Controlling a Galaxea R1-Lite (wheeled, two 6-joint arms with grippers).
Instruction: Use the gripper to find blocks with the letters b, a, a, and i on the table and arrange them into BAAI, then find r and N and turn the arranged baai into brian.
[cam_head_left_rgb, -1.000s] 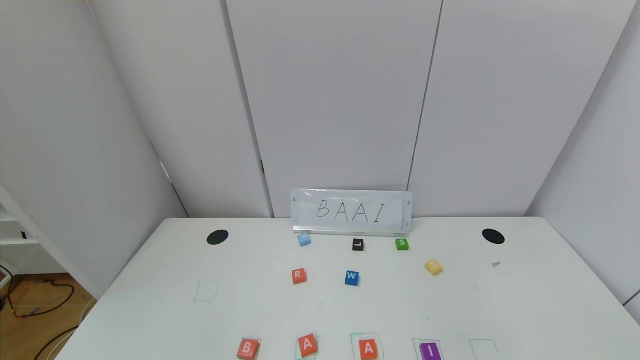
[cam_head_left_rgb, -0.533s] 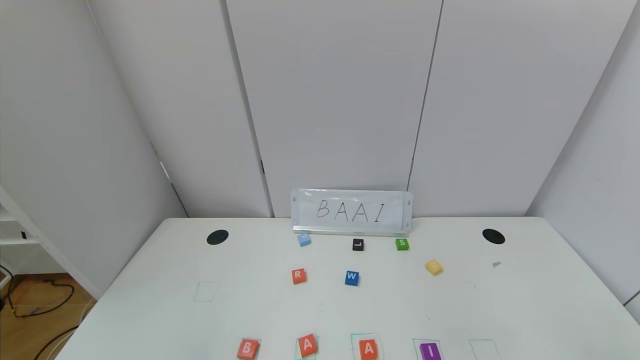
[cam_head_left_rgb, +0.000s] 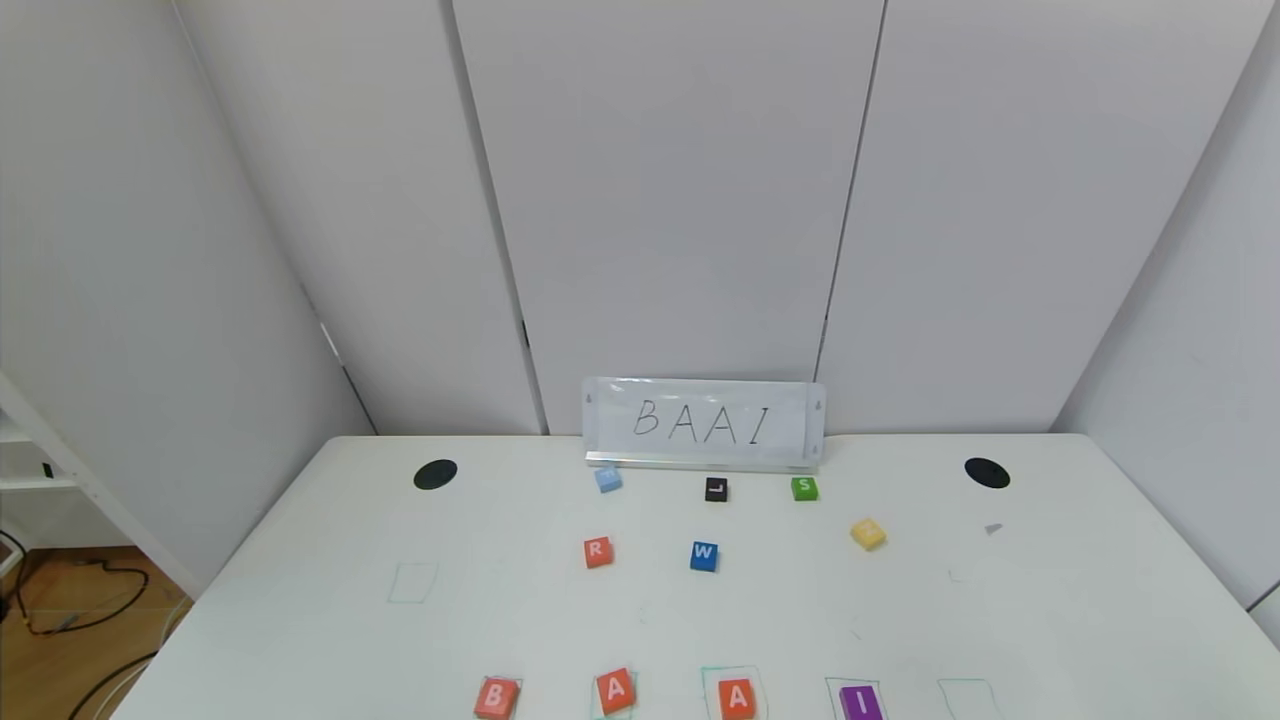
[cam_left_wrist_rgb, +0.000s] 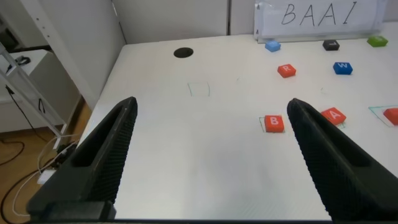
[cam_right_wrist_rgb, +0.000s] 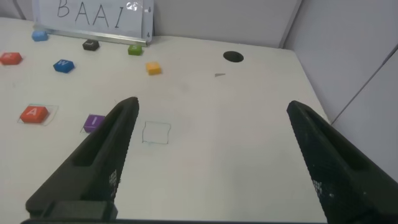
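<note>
Row of blocks (cam_head_left_rgb: 615, 691) spelling BAAI along frame bottom; next, centering spread, empty left gripper (cam_left_wrist_rgb: 208, 155) squarely over r (cam_head_left_rgb: 597, 551); right gripper (cam_right_wrist_rgb: 208, 155) likewise spread, empty.

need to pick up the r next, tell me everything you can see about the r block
The r is a small orange-red cube with a white letter R on its top face, matte and soft-edged, perhaps foam or painted wood. It lies flat on the white table, turned slightly, letter upright from the robot's side. It sits left of the blue W block, nearer than the pale blue block and beyond the row of blocks at the near edge. Nothing touches it but the table, and no hand is near it.
</note>
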